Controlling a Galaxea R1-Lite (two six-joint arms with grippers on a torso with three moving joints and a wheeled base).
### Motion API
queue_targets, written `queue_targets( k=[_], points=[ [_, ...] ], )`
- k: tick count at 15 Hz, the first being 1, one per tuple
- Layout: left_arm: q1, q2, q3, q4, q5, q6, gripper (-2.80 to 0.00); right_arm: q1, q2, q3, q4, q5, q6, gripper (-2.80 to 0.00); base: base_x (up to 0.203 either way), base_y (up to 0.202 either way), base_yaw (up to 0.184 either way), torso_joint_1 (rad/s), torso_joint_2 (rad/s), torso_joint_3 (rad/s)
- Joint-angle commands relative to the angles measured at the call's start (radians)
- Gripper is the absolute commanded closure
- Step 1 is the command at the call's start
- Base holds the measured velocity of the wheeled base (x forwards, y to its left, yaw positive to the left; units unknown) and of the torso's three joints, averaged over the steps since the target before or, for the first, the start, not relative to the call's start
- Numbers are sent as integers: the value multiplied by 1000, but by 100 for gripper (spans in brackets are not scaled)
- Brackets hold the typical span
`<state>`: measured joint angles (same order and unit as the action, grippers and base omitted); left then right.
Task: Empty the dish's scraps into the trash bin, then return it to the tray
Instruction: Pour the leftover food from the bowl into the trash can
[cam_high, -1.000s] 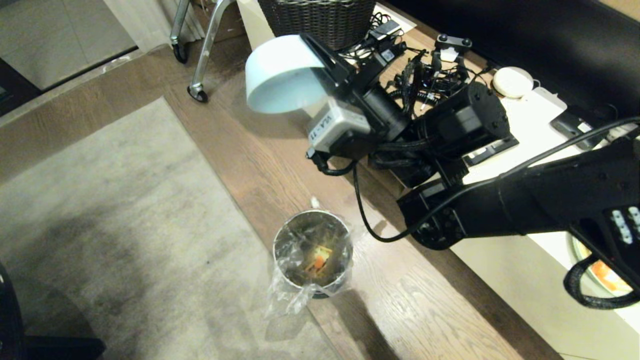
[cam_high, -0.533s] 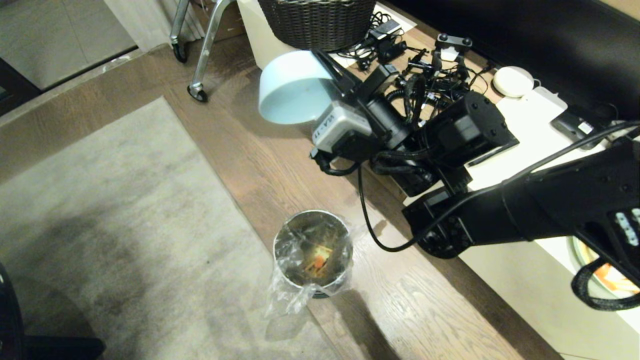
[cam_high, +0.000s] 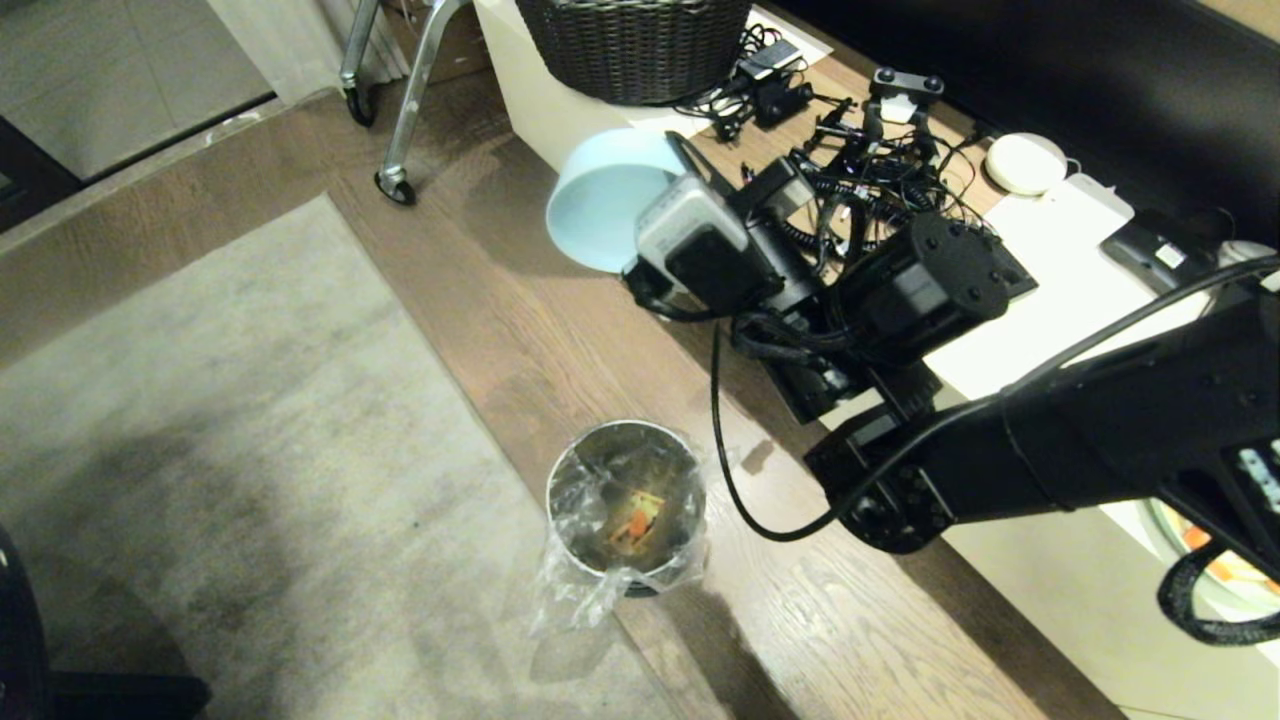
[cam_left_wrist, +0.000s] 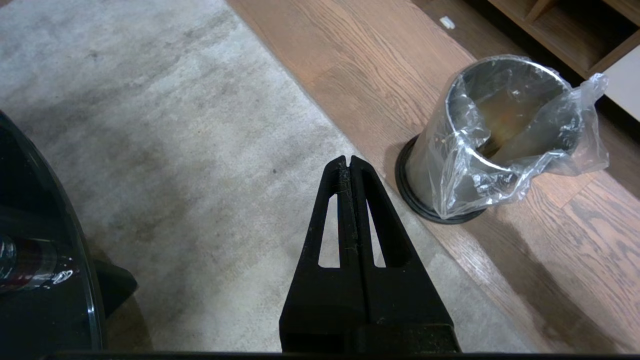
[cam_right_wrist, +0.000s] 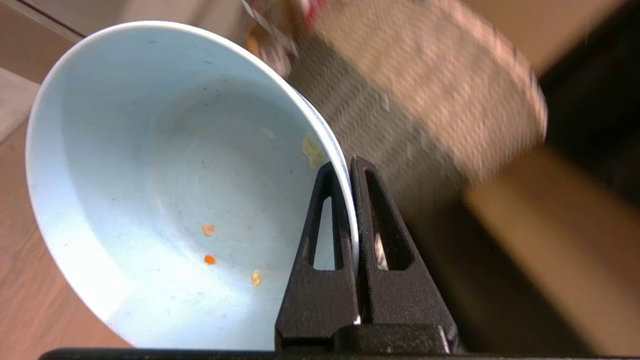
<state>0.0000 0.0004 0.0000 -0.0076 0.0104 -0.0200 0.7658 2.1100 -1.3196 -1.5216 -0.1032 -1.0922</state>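
Pinching the rim of the dish (cam_right_wrist: 165, 200) between its two black fingers (cam_right_wrist: 320, 240), the right hand (cam_right_wrist: 350, 170) holds the bowl by its wall only, one finger inside and one outside, so the bowl hangs to the side of the hand and tipped, with its opening turned partly toward the wrist camera. This edge grip seems chosen because the dish is too wide to take around. Inside, only a few small orange and yellow crumbs stick to the glossy bed and one pale bit close to the fingers, so I judge the emptying is done and the return to the tray is the step now; the tray itself I cannot find in any view. Below the hand and nearer to the robot stands the trash bin (cam_high: 626, 508) on the wood floor, with the scraps (cam_high: 636, 523) lying orange at the bottom of its clear liner. Beyond the hand lies the counter (cam_high: 1060, 290) with a tangle of cables, and farther back a dark woven basket (cam_high: 640, 45). The left hand (cam_left_wrist: 349, 162) is parked low over the rug (cam_left_wrist: 175, 125), its fingers pressed together on nothing. Compared with one second ago, the right hand has carried the dish away from the floor side toward the counter, and the wrist has rolled, so the bowl's outer wall shows less.
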Motion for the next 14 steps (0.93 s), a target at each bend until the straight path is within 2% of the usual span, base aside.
queue_targets(
  k=[1,3,7,11,14],
  points=[
    [0,0,0,0,0,0,0,22,-3,8,-40,-151,20,0,0,0,0,0,0,0],
    [0,0,0,0,0,0,0,27,-6,11,-37,-237,55,0,0,0,0,0,0,0],
    [0,0,0,0,0,-1,0,24,-16,10,-31,-309,78,0,0,0,0,0,0,0],
    [0,0,0,0,0,-1,0,-13,-32,10,3,-323,106,0,0,0,0,0,0,0],
    [0,0,0,0,0,0,0,-62,-67,41,66,-324,164,0,0,0,0,0,0,0]
  ],
)
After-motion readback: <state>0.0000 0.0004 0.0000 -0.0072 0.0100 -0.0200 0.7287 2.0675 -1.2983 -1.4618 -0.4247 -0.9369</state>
